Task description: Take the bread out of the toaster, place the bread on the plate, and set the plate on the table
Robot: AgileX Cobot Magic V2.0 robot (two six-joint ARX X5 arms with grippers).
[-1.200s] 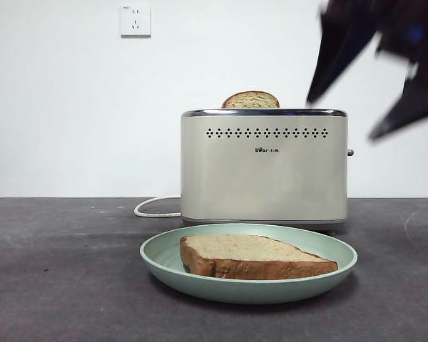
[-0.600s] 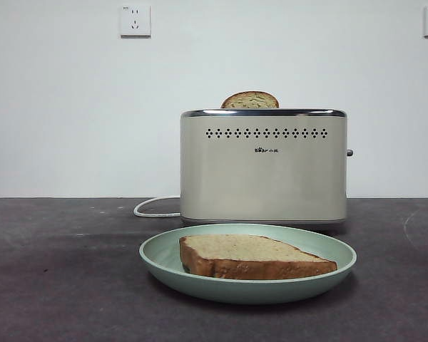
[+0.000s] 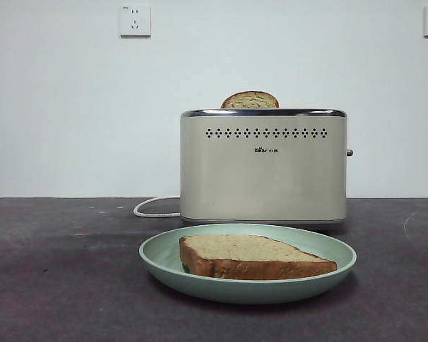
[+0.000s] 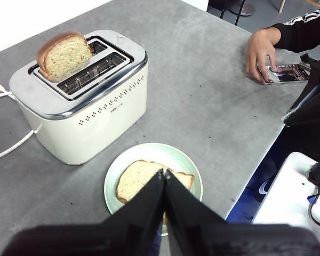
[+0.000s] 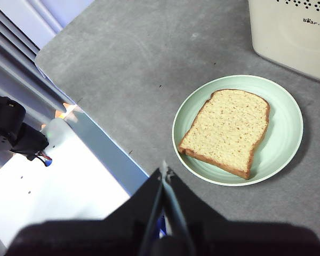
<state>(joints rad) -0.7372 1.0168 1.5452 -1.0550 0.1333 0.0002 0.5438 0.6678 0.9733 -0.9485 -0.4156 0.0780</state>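
Grey and matte, the tabletop [image 3: 57,285] carries everything, and both my arms are pulled back high above it. Next in size is the cream toaster [image 3: 264,167], which stands behind the plate with a white cord [image 3: 155,207] going out at its side. One narrower slice with a round top [image 4: 64,54] stands up from the far slot; the near slot looks empty.

In front of the toaster the mint-green plate [image 3: 157,258] sits flat on the tabletop, close to it but not touching. The bread [image 3: 253,256] lies flat inside the plate, its corners reaching the rim, with its brown crust toward the front.

My left tool [image 4: 164,176] has its two jaws pressed together and holds nothing. My right tool [image 5: 162,173] is the same, jaws together and empty, hanging above the table edge beside the plate.

I judge the task is nearly complete or complete, because the bread is on the plate and the plate is on the tabletop. To do this last step well, I should keep both tools high and away, so that nothing pushes the plate. If I must adjust the plate, I should take its rim only and move slowly, so the bread does not slide.

At the right edge a person's hand [image 4: 260,50] rests on a phone [image 4: 285,73]; I should stay away from it.
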